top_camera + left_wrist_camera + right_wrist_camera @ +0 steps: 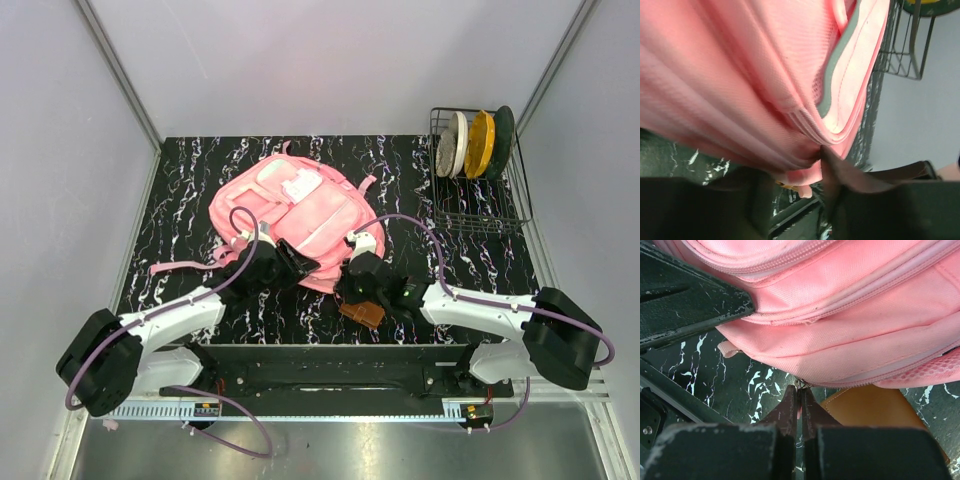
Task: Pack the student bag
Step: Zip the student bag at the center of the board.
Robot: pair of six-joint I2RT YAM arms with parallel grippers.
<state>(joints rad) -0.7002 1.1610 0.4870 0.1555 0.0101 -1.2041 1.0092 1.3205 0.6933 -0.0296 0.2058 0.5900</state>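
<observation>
The pink student bag [300, 212] lies flat mid-table, its lower edge towards the arms. My left gripper [291, 262] is at the bag's lower left edge. In the left wrist view it [802, 175] is closing on a fold of the bag's pink fabric [740, 90], which is lifted off the table. My right gripper [354, 277] is at the lower right edge. In the right wrist view it [800, 396] is shut on a small zipper pull at the bag's [840, 315] bottom seam. A brown flat wallet-like item [362, 313] lies beside the right gripper, partly under the bag's edge [875, 407].
A wire dish rack [478, 185] with white, yellow and dark plates stands at the back right; it also shows in the left wrist view [905, 45]. A loose pink strap [175, 268] trails left on the black marbled tabletop [190, 190]. Grey walls close in three sides.
</observation>
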